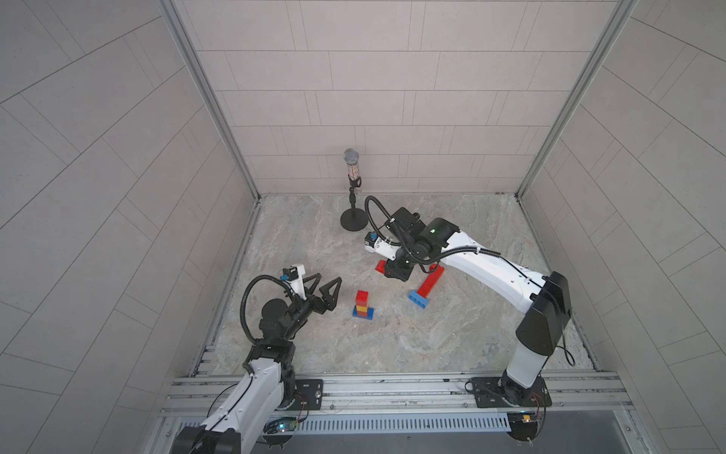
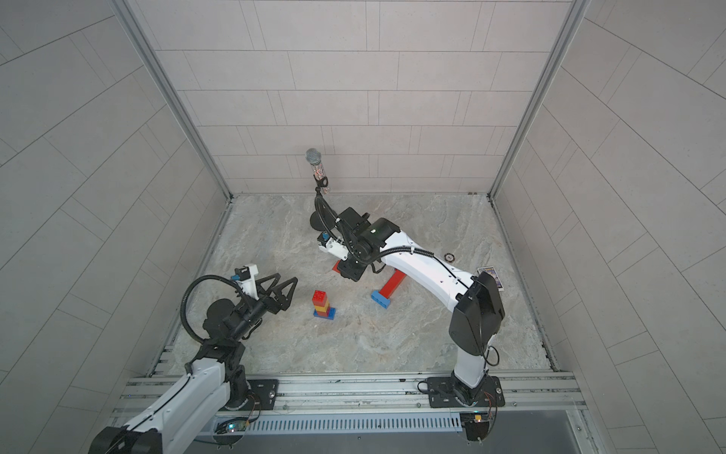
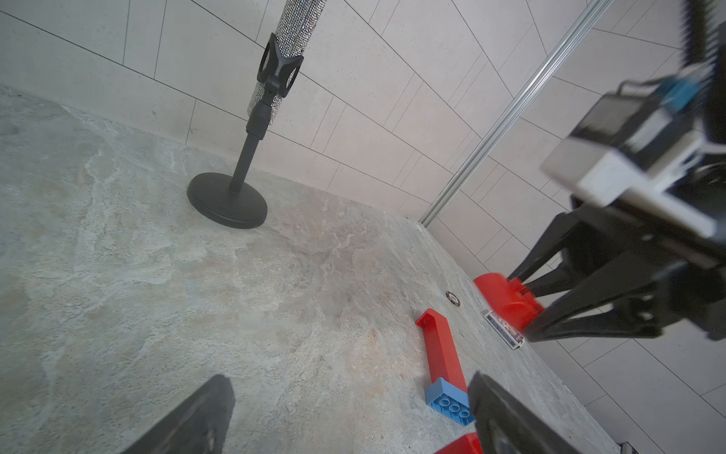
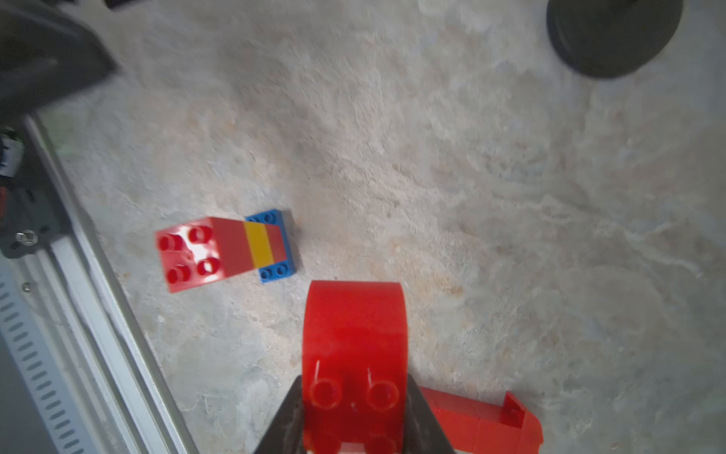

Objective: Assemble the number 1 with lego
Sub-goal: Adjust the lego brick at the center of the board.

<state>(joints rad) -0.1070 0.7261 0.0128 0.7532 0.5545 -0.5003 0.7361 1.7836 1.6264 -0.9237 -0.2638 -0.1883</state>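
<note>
Red brick (image 4: 353, 334) was clamped between the fingers of the right gripper (image 4: 355, 412), not yet placed. Left gripper (image 1: 329, 278) fingers stood apart, empty; just ahead, the short tower (image 1: 362, 302) stood unfinished.

Two blue bricks (image 1: 417, 298), one yellow brick (image 4: 258, 243), perhaps seven red bricks (image 4: 353, 342), one microphone (image 1: 352, 175)

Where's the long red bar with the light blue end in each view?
Top view: bar just right of centre.
Top view: same spot.
Left wrist: lying ahead, blue end nearest camera.
Right wrist: red part only, beside the held brick.
Shared landmark: mic stand.
</note>
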